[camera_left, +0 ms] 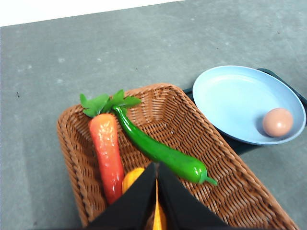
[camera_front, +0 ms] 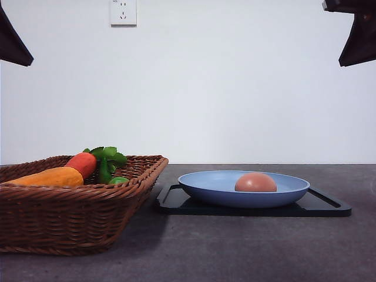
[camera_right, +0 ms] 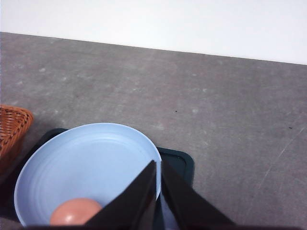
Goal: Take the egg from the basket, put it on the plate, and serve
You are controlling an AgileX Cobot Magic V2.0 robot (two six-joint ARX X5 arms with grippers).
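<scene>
One egg [camera_front: 255, 183] is lying in the light-blue plate [camera_front: 205, 187], which is sitting on the black tray [camera_front: 176, 202] beside the wicker basket [camera_front: 70, 220]. Both the left gripper [camera_left: 157, 168] and right gripper [camera_right: 158, 167] are hanging above with jaws together, gripping nothing.

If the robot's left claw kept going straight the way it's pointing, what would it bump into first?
Probably the green pepper in the basket, lying just ahead of the shut left gripper; depth is hard to judge.
</scene>
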